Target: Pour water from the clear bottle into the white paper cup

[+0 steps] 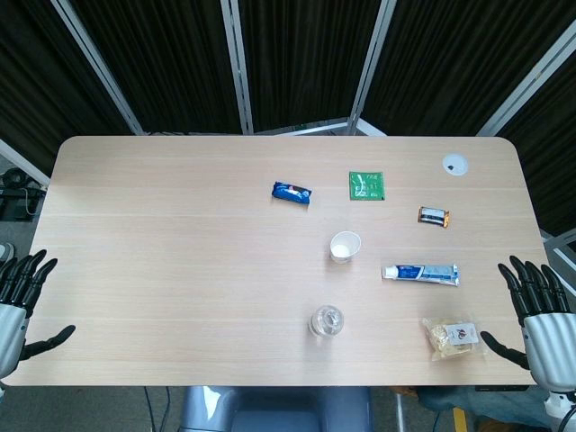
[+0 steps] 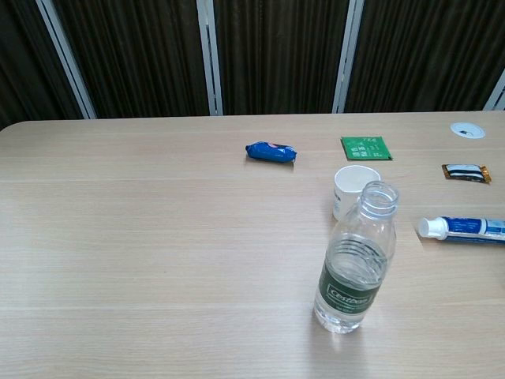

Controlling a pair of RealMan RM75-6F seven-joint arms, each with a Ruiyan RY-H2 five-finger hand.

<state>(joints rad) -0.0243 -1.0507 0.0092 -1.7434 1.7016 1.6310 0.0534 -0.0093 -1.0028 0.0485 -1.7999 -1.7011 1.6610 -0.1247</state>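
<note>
Head view: left hand (image 1: 20,301), right hand (image 1: 538,313) empty, fingers spread, flanking table (image 1: 180,270).

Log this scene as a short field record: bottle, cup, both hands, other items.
bottle: clear bottle upright, uncapped, near table edge
cup: white paper cup upright, just behind bottle, apart from it
left hand: left hand open, at table edge, holding nothing
right hand: right hand open, fingers spread
others: toothpaste tube, blue packet, green sachet

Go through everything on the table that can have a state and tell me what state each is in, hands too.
Clear plastic water bottle: upright, cap off.
White paper cup: upright, mouth open.
Blue-and-white toothpaste tube: lying flat, capped.
Left hand: open, holding nothing.
Right hand: open, holding nothing.
</note>
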